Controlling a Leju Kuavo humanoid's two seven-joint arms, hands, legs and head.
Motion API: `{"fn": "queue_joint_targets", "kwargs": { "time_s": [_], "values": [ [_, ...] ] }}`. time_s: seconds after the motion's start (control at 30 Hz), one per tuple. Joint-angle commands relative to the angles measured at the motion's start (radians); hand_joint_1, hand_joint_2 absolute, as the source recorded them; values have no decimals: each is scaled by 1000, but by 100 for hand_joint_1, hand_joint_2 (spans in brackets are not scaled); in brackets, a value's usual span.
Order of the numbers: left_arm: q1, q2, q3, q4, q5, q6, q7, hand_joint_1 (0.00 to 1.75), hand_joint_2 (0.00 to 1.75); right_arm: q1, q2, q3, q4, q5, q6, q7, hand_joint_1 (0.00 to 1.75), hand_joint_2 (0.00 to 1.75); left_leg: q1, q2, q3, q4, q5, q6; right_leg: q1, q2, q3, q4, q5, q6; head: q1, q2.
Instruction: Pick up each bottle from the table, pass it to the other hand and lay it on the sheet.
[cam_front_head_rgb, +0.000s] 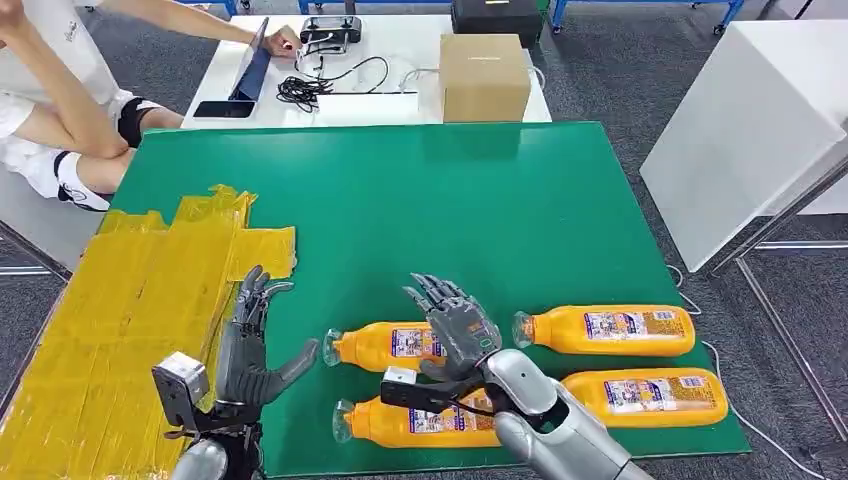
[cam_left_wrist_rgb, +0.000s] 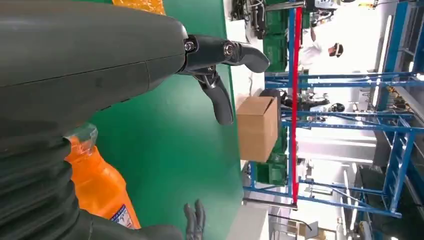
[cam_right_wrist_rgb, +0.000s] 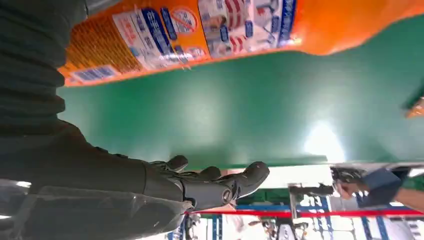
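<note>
1. Hovering over the green table (cam_front_head_rgb: 520, 200), the right hand (cam_front_head_rgb: 458, 325) has its fingers spread and holds nothing; it sits above the nearest-left of four orange bottles, the upper left bottle (cam_front_head_rgb: 385, 345), and I can't tell whether it touches it yet.
2. I'd lower that hand onto the bottle's body, near the label, not the narrow neck, so the round body can't roll out.
3. Close the fingers evenly around it and lift straight up, keeping clear of the lower left bottle (cam_front_head_rgb: 420, 425) lying just beside.
4. The left hand (cam_front_head_rgb: 250, 345) waits open, fingers apart, between the bottles and the yellow sheet (cam_front_head_rgb: 130, 300). Bring the bottle toward it level, leaving the cap end free to take.
5. Let go with the right only once the left grips firmly.
6. The two right-side bottles, upper right bottle (cam_front_head_rgb: 605, 330) and lower right bottle (cam_front_head_rgb: 650, 395), lie untouched.
</note>
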Motion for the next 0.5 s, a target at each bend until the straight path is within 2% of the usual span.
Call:
{"fn": "queue_joint_targets", "kwargs": {
  "time_s": [0.03, 0.5],
  "values": [
    [-28, 0, 1, 27, -3, -6, 10, 0, 175, -67, 43, -22, 180, 7, 26, 18, 0, 175, 0, 1, 2, -1, 0, 0, 0, 1, 2, -1, 0, 0, 0, 0],
    [-57, -1, -15, 59, -1, -14, 19, 0, 175, -153, 76, -71, 414, -28, 102, 34, 0, 175, 0, 1, 4, -1, 0, -1, 0, 0, 4, -1, 0, 0, 0, 0]
  ]
}}
